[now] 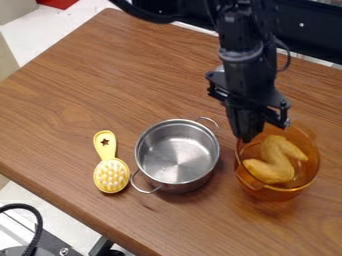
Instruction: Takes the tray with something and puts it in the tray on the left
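Camera view: on the wooden table (80, 100), your black gripper (247, 136) hangs at the left rim of the amber bowl (269, 195); whether it is spread, closed or has hold of that rim, you cannot tell from here. A one-sided pinch on the smooth, curved wall could slip or tip the bowl, likely spilling its contents. The nearby steel pot (182, 188) poses your next hazard: too low a sideways pass could catch its upper handle (209, 119) and drag it, while a bowl that looks nearly as broad as the pot may perch on the rim instead of settling inside. Upright to the pot's right, the bowl holds a yellow chicken wing (277, 167). Your apparent target, the pot, shows bare metal within. Beside it lies a yellow brush (111, 175).
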Motion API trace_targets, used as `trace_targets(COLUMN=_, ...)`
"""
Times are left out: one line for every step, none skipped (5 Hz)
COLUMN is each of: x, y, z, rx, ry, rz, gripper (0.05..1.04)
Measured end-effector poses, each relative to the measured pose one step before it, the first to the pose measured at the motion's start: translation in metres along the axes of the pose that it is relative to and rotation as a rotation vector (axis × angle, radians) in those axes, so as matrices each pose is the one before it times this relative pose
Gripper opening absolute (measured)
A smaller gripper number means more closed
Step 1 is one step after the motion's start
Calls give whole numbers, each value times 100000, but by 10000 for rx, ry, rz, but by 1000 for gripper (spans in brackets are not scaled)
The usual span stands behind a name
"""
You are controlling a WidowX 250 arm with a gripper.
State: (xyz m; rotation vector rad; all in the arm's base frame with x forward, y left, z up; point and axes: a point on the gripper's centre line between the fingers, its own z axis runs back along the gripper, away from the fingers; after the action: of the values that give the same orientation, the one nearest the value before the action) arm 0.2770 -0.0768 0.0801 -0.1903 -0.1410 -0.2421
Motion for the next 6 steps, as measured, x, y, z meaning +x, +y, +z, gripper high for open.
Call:
trace_targets(x=-360, y=509, z=1684, rx=-144, ry=-105, rz=60, gripper=54)
trace_targets(x=-890, y=1322, z=2097, rx=-14, ry=-127, rz=46, gripper=54)
trace_targets(x=-1957, y=2612, z=1061, rx=195, ry=201, rz=148, gripper=54)
trace_targets(x=-1313, y=2306, z=357, rx=-69, ry=122, rz=-35, gripper=54)
trace_targets(x=-941, y=1292, z=-483, rx=135, ry=0, rz=34, gripper=54)
trace_targets(x=-170, y=609, z=-554, rx=-189, ry=75, rz=41, gripper=54)
